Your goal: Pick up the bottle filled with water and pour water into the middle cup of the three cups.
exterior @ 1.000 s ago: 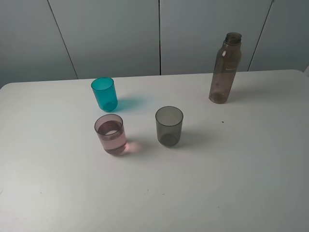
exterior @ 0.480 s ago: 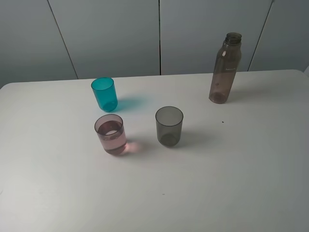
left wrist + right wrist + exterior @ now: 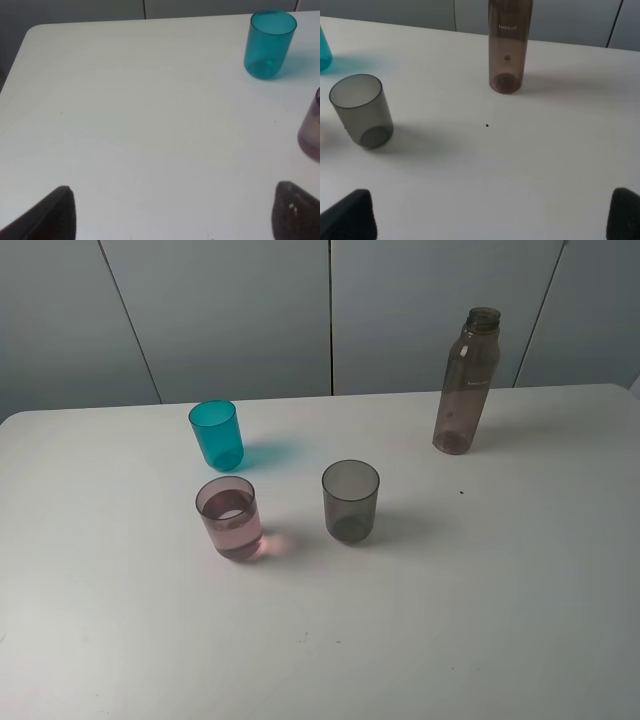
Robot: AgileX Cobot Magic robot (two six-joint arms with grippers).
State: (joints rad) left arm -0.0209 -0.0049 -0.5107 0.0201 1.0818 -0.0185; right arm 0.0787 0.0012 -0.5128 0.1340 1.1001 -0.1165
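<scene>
Translucent pinkish-brown plastic marks the bottle (image 3: 466, 382), upright and uncapped at about 1 o'clock on the white table (image 3: 520, 580), well apart from the three cups. The pink middle cup (image 3: 230, 518) at 9 o'clock already holds liquid; the grey cup (image 3: 351, 501) stands just beside it at centre, the teal cup (image 3: 217, 435) at 10 o'clock. My right gripper (image 3: 490, 215) shows both fingertips spread wide with nothing between them; my left gripper (image 3: 172, 212) is likewise parted and empty. I judge the bottle light, stiff and smooth, so prone to slip or tip. The best hold is probably mid-body, below the shoulder, squeezed moderately, since the mouth has no cap.
</scene>
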